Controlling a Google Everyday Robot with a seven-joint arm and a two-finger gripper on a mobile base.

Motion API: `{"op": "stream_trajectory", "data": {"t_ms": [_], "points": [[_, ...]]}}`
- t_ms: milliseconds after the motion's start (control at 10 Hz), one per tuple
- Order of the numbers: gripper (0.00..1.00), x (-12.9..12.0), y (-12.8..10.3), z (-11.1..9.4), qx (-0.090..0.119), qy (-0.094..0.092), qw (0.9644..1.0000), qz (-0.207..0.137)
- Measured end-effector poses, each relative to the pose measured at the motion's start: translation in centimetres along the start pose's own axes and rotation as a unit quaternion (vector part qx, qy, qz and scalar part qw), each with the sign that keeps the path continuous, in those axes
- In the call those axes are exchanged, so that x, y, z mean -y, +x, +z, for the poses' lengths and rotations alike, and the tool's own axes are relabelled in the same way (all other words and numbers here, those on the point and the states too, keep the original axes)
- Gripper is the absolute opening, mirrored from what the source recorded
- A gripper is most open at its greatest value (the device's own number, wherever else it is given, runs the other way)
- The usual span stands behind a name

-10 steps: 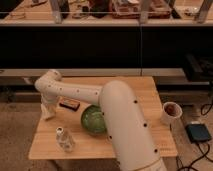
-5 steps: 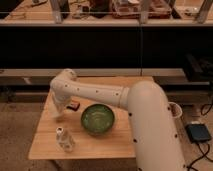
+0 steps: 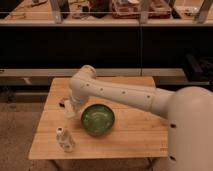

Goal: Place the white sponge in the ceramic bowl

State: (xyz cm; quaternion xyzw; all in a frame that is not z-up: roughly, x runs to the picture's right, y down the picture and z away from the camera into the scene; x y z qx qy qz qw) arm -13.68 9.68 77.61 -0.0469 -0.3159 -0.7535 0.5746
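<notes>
The green ceramic bowl (image 3: 97, 119) is seen near the middle of the wooden table (image 3: 140, 135). The end effector (image 3: 68, 108) is raised just left of the bowl, at the end of the white arm (image 3: 120, 95). What it holds, if anything, cannot be told. The white sponge cannot be made out. A small pale object (image 3: 64, 140) stands at the near left corner.

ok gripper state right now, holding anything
gripper: cannot tell; it moves well above the table's left side, just left of the ceramic bowl.
</notes>
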Motion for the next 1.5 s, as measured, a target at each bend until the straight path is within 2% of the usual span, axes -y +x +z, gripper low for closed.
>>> {"op": "stream_trajectory", "data": {"t_ms": [100,300,400,500,700,800,900,1100,1200,1400,1500], "points": [[0.0,-2.6,-3.1,-0.6,0.012,0.0,0.9991,0.041],[0.01,-5.2,-7.2,-0.3,0.029,0.003,0.9954,0.091],[0.07,-6.5,-9.0,-0.1,0.033,0.003,0.9929,0.114],[0.2,-7.8,-10.2,0.0,0.028,0.0,0.9909,0.131],[0.39,-9.6,-10.6,-0.2,0.012,-0.018,0.9902,0.138],[0.51,-10.3,-10.8,-0.1,0.008,-0.031,0.9895,0.141],[0.59,-10.6,-10.9,0.1,0.006,-0.037,0.989,0.143],[0.78,-10.6,-11.3,0.9,0.011,-0.036,0.9872,0.155],[0.8,-10.4,-11.3,1.3,0.012,-0.032,0.9865,0.16],[0.8,-10.1,-10.7,1.9,0.001,-0.015,0.9828,0.184],[0.8,-10.1,-10.7,1.8,-0.001,-0.014,0.9823,0.187]]}}
